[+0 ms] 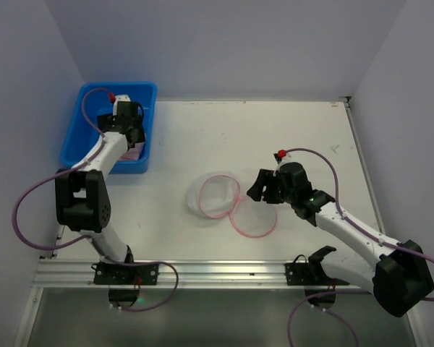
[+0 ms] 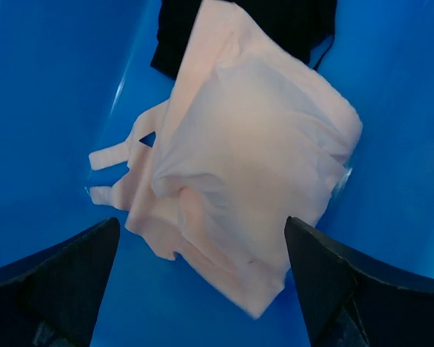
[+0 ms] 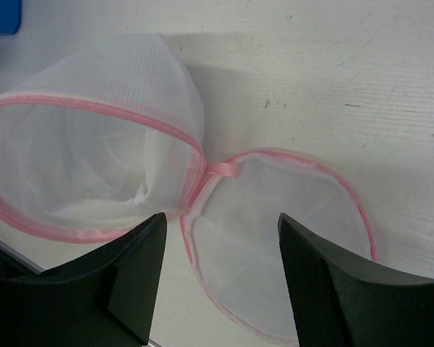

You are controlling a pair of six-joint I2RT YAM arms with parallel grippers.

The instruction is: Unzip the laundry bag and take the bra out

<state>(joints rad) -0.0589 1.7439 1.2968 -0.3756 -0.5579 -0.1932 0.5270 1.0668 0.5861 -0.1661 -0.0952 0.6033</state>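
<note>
Right gripper (image 1: 262, 189): jaws apart, holding nothing; it hangs above the lid's edge, to the right of the seam where lid meets bag.
Lid (image 3: 275, 231): round mesh disc with pink trim, lying flat on the table (image 1: 311, 130), joined to the bag rim by a small pink tab.
Laundry bag (image 1: 215, 194): mid-table, on its side, zipper undone and mouth open, touching the lid.
Left gripper (image 1: 132, 136): jaws wide apart, gripping nothing, poised over the bin.
Bra (image 2: 253, 166): pale pink, crumpled on the floor of the blue bin (image 1: 78, 148), straps trailing to one side.
Dark cloth (image 2: 289, 25): partly under the bra's far edge.
</note>
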